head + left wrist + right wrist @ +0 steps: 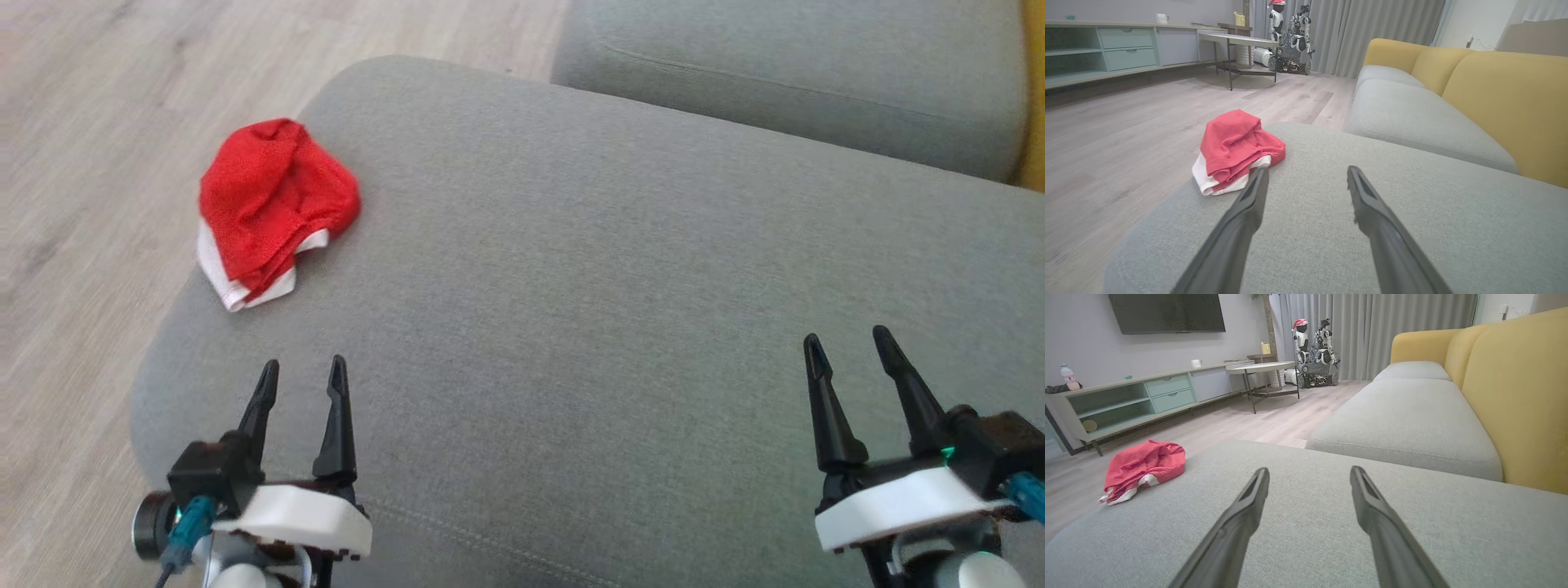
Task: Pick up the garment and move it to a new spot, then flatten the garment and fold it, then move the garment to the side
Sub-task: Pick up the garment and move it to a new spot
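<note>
The garment (269, 204) is a bright red bundle with white lining peeking out below, crumpled at the far left edge of a grey sofa cushion (612, 286). My left gripper (302, 371) hovers open over the cushion's near left, a short way short of the garment (1235, 149), with nothing between its fingers. At the near right my right gripper (847, 343) is open too and holds nothing. From the right wrist view the garment (1145, 467) lies far off to the left.
Wooden floor (90, 163) drops off left of the cushion. A second grey cushion (784, 73) lies beyond, and yellow backrests (1506, 102) rise on the right. Across the room stand a low cabinet (1139, 400), a small table (1261, 369) and a parked robot (1314, 355).
</note>
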